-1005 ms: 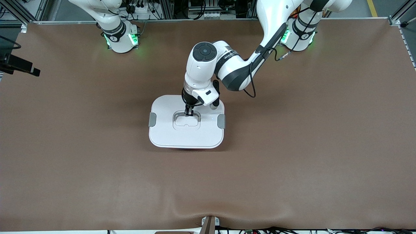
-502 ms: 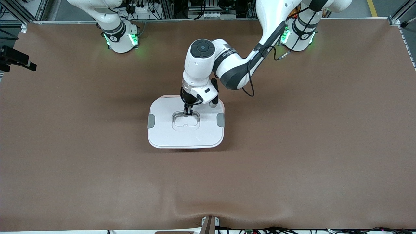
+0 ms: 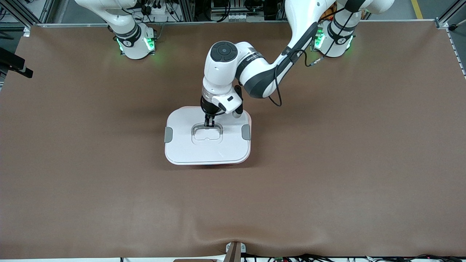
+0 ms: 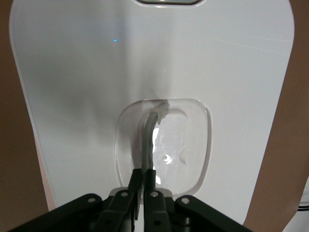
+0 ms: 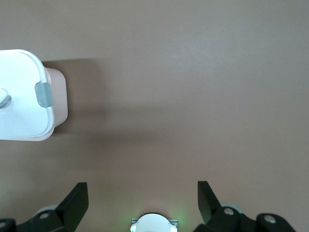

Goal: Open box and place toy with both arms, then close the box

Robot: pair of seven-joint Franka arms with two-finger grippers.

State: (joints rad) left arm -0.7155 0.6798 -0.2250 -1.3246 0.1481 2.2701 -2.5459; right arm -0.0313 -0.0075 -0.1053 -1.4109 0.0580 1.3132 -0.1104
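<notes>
The box's white lid [image 3: 182, 145] lies over the pink tub, whose rim [image 3: 233, 164] shows just under the lid's near edge. My left gripper [image 3: 209, 123] is over the lid's middle and is shut on the clear-grey handle [image 4: 150, 126] in the lid's recess [image 3: 207, 135]; the left wrist view shows its jaws [image 4: 144, 173] pinching the handle strip. The right wrist view shows the lid [image 5: 19, 96] offset over the tub [image 5: 59, 99]. My right gripper [image 5: 142, 193] is open and empty, high over bare table near its own base. The toy is not in view.
Grey clips [image 3: 168, 134] [image 3: 246, 131] sit on the lid's two short sides. The brown table mat [image 3: 327, 163] surrounds the box. The arms' green-lit bases [image 3: 136, 43] [image 3: 333, 40] stand along the table's edge farthest from the front camera.
The left gripper, still shut on the handle, has drawn up and a little toward the right arm's end, taking the lid along. A pink strip of tub now shows under the lid's near edge.
</notes>
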